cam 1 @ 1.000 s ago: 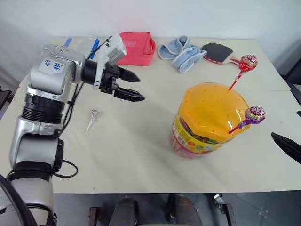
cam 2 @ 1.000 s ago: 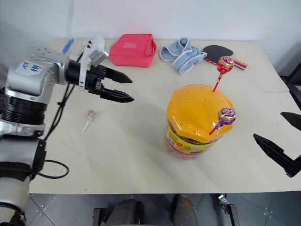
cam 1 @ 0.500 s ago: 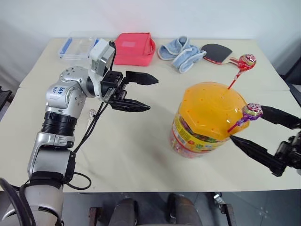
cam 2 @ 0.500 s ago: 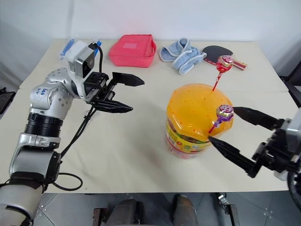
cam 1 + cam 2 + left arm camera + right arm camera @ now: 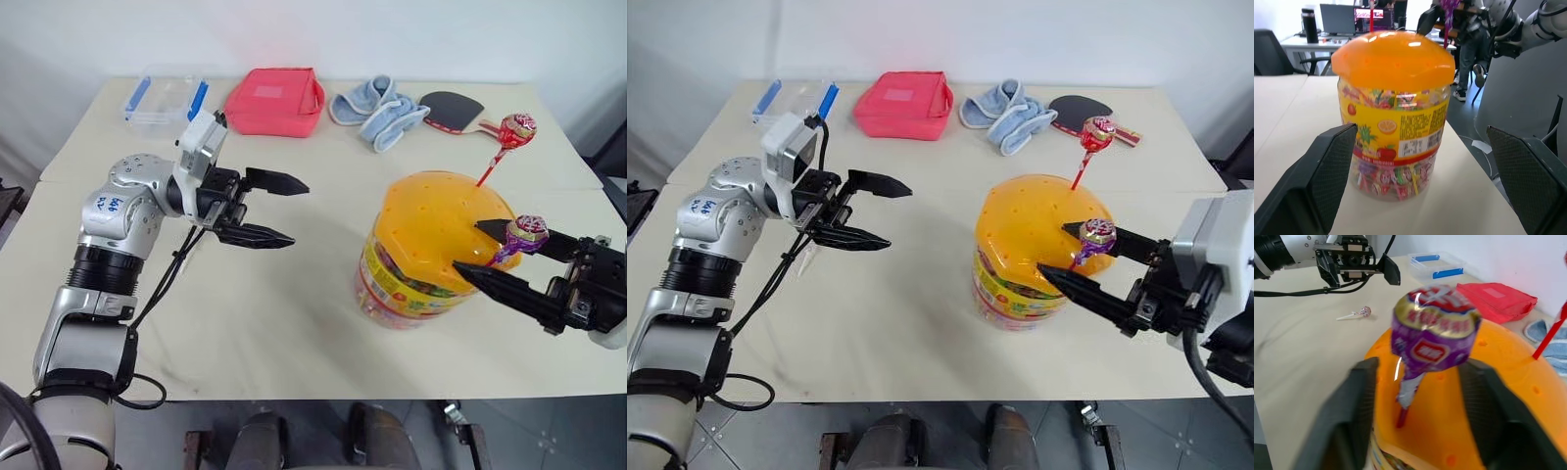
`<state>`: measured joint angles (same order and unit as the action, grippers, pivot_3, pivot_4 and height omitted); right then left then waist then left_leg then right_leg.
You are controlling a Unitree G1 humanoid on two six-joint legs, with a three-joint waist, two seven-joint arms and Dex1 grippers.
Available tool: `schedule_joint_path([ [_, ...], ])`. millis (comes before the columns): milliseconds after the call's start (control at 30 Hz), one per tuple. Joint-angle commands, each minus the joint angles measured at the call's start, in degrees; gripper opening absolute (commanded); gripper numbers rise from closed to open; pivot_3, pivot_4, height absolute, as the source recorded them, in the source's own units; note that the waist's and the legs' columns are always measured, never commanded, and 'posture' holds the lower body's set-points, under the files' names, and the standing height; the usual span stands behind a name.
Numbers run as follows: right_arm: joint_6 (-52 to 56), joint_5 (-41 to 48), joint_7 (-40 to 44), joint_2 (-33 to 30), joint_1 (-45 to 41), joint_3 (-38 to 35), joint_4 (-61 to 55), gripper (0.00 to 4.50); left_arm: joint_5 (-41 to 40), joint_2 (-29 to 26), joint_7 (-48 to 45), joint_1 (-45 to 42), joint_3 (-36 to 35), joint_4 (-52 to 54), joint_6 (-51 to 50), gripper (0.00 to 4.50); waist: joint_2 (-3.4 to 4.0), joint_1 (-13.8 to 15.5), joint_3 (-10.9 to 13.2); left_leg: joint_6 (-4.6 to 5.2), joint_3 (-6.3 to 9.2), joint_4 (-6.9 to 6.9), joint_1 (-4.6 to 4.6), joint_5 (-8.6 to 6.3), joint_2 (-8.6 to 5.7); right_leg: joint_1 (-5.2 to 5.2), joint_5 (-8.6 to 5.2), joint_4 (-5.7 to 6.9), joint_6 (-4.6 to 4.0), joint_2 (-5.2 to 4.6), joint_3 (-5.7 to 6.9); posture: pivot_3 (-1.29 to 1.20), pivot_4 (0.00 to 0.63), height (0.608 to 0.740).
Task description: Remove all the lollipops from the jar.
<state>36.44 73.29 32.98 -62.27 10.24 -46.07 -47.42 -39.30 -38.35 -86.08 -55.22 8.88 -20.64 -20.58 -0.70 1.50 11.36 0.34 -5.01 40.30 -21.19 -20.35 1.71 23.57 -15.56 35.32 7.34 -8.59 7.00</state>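
You see the jar (image 5: 431, 250) right of centre in the frame, with the purple lollipop (image 5: 529, 233) and red lollipop (image 5: 516, 130) stuck in its lid. The right gripper (image 5: 480, 252) flanks the purple lollipop's stick, fingers apart, not clamped. The left gripper (image 5: 289, 211) hangs spread wide at centre left. A third lollipop (image 5: 1356, 313) lies on the table (image 5: 294, 313).

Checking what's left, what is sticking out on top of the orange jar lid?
Two lollipops stand in the jar lid's holes: a red one and a purple one between the right gripper fingers. Their stick ends are hidden.
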Motion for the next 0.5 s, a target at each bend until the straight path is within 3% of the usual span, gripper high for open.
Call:
schedule_joint_path([
  [33, 1.7, 2.13, 1.39, -1.97, -1.04, -4.55, 0.29, 1.29, -0.68, -0.84, -6.42, 0.11, -2.27, 1.82, 0.36, 4.5, 0.0, 0.02, 0.0, 0.0, 0.0, 0.0, 0.0, 0.0, 0.0, 0.0, 0.0, -0.01, 0.0, 0.0, 0.0, 0.0, 0.15, 0.74],
  [167, 3.6, 3.89, 2.67, -4.29, -2.77, -7.41, 1.52, 0.02, -0.92, -1.02, -6.42, 0.04, -1.94, 1.04, 0.97, 4.5, 0.0, 0.05, 0.0, 0.02, 0.01, 0.0, -0.02, -0.01, 0.0, -0.01, 0.01, -0.05, 0.01, 0.0, 0.01, 0.0, 0.15, 0.74],
  [500, 10.19, 6.85, 0.08, -8.4, -10.16, -18.89, 10.75, 0.02, -0.76, -0.81, -6.42, -1.01, -1.71, -0.82, 2.27, 4.5, -0.01, 0.07, 0.0, 0.04, -0.03, -0.02, -0.07, -0.02, 0.02, -0.01, 0.09, -0.23, 0.03, 0.02, 0.01, 0.0, 0.15, 0.74],
])
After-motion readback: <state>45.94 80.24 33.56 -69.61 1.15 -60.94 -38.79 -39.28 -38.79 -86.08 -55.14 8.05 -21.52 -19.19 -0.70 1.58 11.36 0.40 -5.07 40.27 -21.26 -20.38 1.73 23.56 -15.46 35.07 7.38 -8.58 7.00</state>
